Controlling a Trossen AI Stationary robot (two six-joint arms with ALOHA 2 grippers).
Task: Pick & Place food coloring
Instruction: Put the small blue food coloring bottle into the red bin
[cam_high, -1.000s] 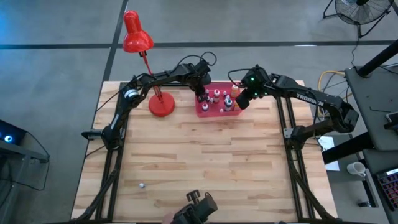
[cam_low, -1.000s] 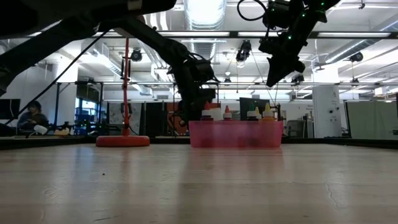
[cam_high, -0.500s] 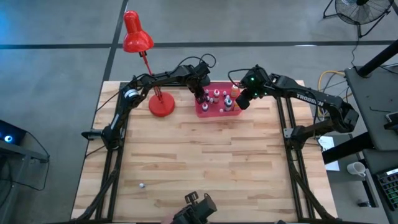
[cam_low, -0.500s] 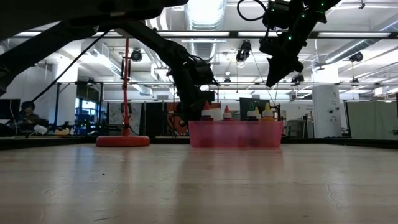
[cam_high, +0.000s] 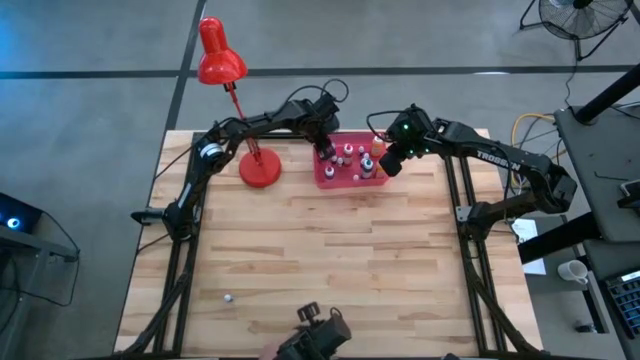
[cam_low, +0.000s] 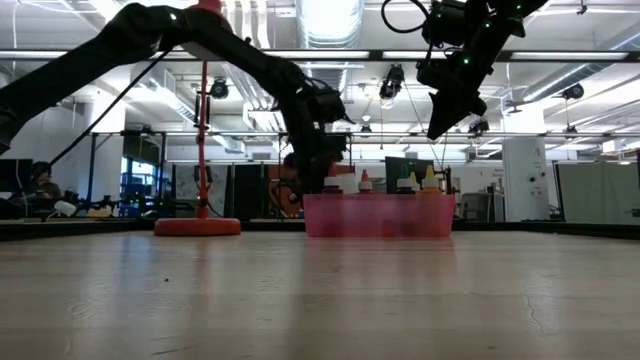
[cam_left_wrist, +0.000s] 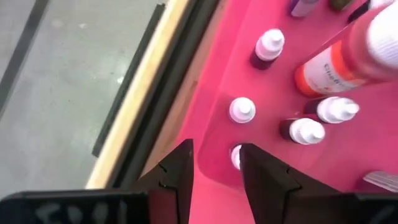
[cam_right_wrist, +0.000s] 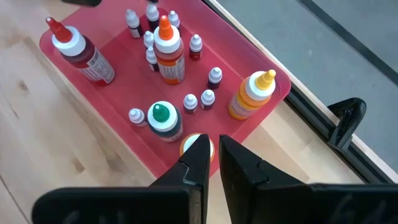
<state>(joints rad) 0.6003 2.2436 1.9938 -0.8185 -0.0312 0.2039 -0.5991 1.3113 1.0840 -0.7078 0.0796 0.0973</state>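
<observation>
The food coloring bottles stand upright in a pink tray (cam_high: 352, 181) at the table's far edge: an orange one (cam_right_wrist: 169, 53), a dark red one (cam_right_wrist: 78, 53), a yellow one (cam_right_wrist: 252, 93), a green-capped one (cam_right_wrist: 163, 118) and several tiny white-capped ones (cam_left_wrist: 241, 110). My left gripper (cam_left_wrist: 216, 152) is open and slants down over the tray's left end. A tiny bottle's white cap (cam_left_wrist: 235, 157) shows in the gap, just below the fingertips. My right gripper (cam_right_wrist: 211, 146) hangs shut, holding nothing, well above the tray's right end (cam_low: 435, 128).
A red desk lamp stands with its round base (cam_high: 258, 166) on the table just left of the tray, and its head reaches out past the far edge. A small white speck (cam_high: 228, 297) lies near the front left. Bare wood fills the table's middle and near part.
In the low view the upper part of my left arm has shifted, while its gripper has stayed at the tray's left end. The bottles and the tray stand as before.
</observation>
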